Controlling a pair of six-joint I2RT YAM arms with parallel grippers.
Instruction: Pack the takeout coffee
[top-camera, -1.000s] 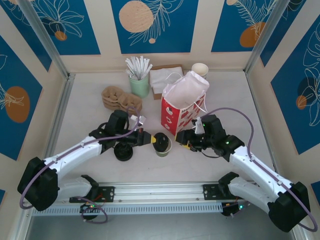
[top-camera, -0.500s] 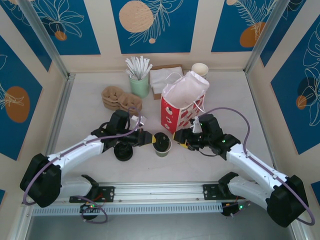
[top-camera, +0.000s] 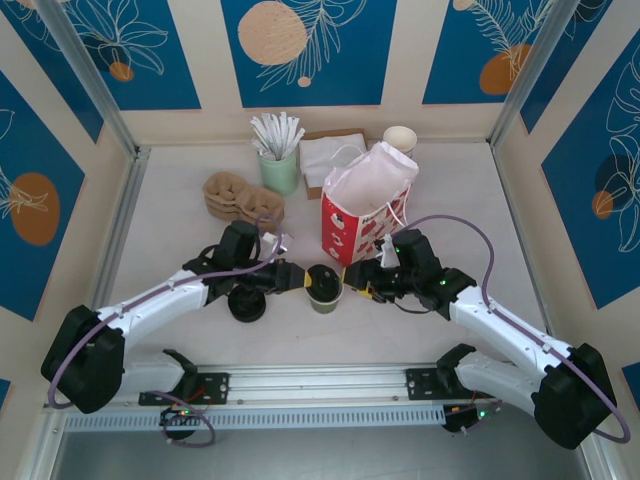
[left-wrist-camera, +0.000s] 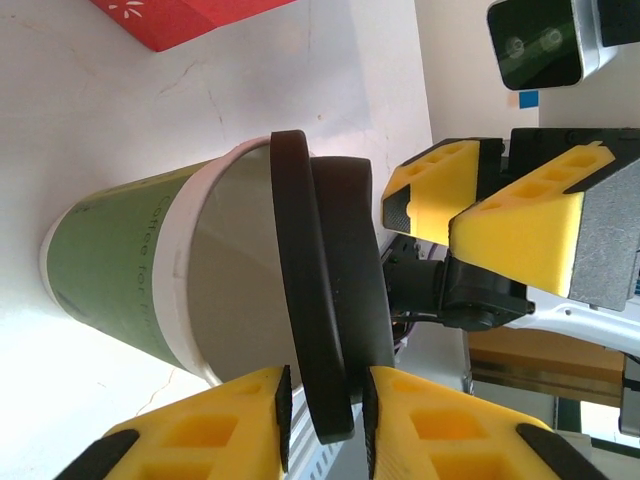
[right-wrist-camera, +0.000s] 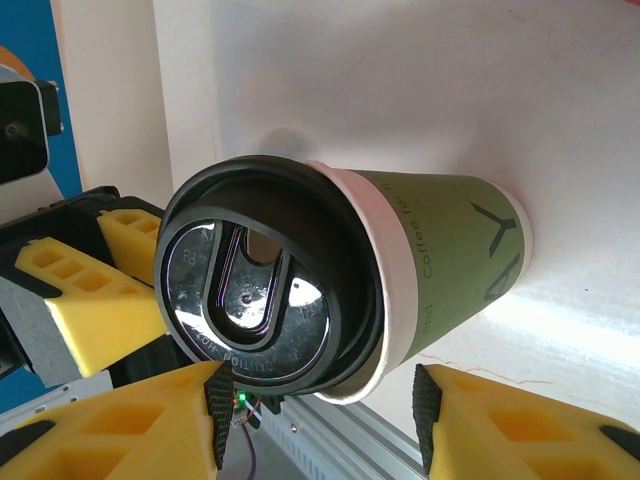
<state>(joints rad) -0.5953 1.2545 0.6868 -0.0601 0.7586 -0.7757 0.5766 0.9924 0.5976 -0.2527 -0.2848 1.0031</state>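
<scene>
Blue-and-cream leaf-printed walls (top-camera: 310, 50) close in your pale surface (top-camera: 470, 200) on three sides, and a metal rail (top-camera: 320, 382) runs along the near edge. You have open room outward of the right jaws toward the right wall, and outward of the left jaws toward the left wall. The stretch behind both jaws is crowded.

Your left arm (top-camera: 160, 300) and right arm (top-camera: 500, 325) both reach low and inward, so their jaws face each other. The small olive-green paper cup (top-camera: 325, 290) stands upright between them, just beside each, its round black plastic lid (right-wrist-camera: 265, 290) tilted on the rim, not yet pressed on.

The left jaws are parted a little. The lid's rim sits in their gap in the left wrist view, and you cannot tell whether they touch it. The right jaws are spread wide, with the cup ahead of their gap.

A flat loose black lid (top-camera: 247, 305) lies under the left arm. Just behind the right jaws a red-and-white paper bag (top-camera: 365, 215) stands with its mouth open, white inside. Behind the left jaws sit stacked brown pulp carriers (top-camera: 240, 195). Beyond them is a mint-green cup (top-camera: 279, 172) holding white sticks.
</scene>
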